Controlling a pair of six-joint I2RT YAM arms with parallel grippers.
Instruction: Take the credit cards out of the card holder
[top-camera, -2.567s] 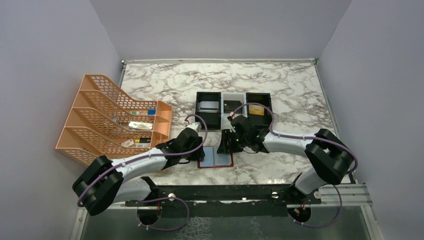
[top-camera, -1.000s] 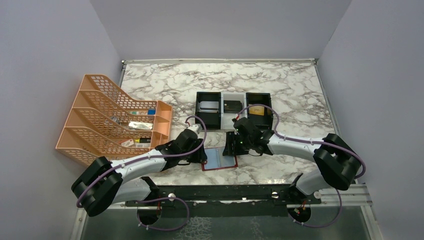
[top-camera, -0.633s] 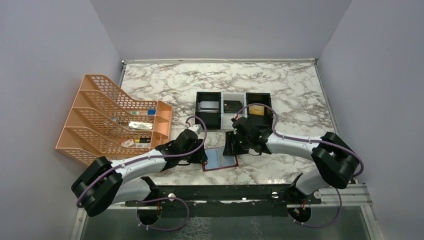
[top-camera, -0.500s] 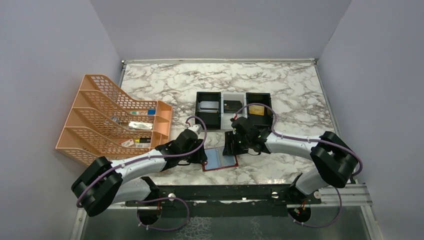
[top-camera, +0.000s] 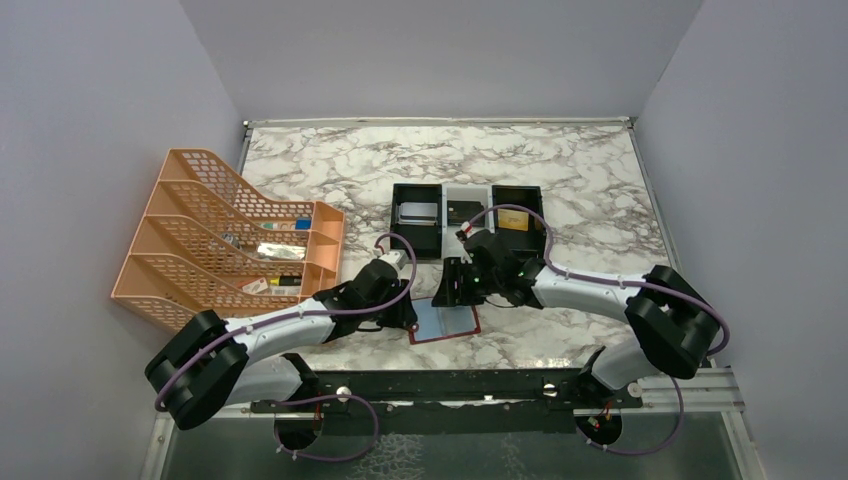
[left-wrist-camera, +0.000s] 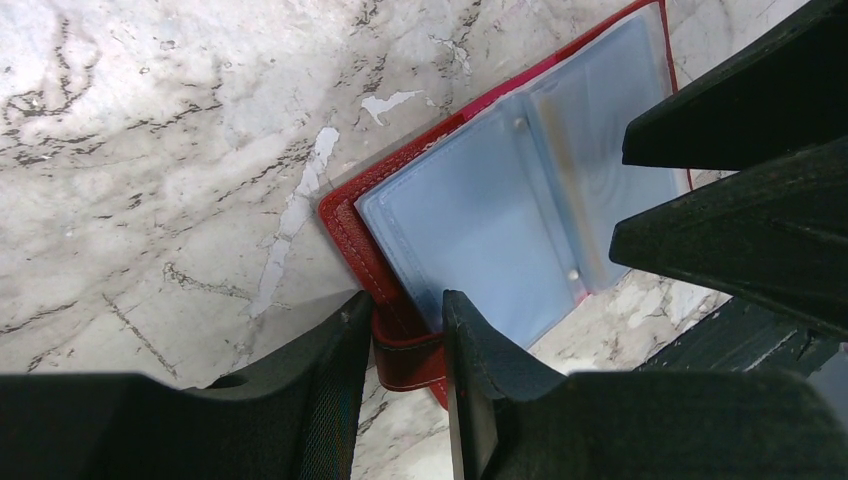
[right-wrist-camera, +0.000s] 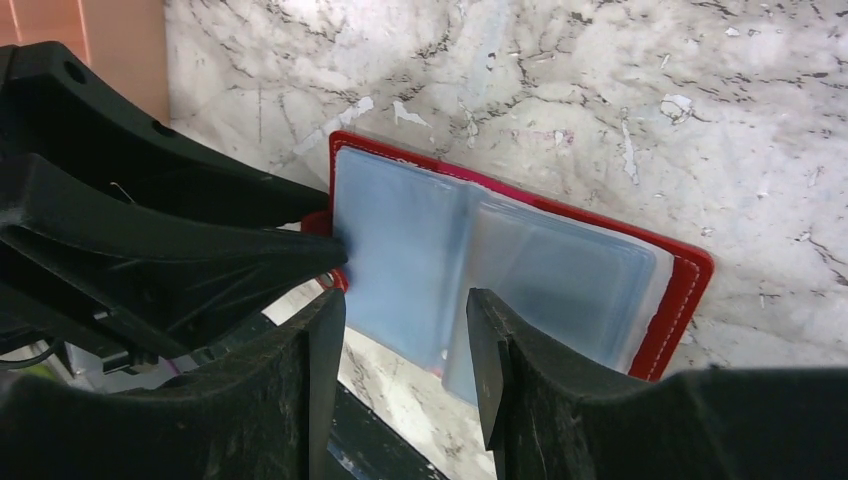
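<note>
Now card holder (top-camera: 445, 321) lies open, flat; long axis approx L-R.

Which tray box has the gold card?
The right-hand box holds the gold card. The middle box has a black card, the left box a silvery card.

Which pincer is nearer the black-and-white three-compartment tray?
Right. The right pincer hangs over the card holder's far side, just in front of the tray; the left pincer is farther toward the robot, at the card holder's left edge.
</note>
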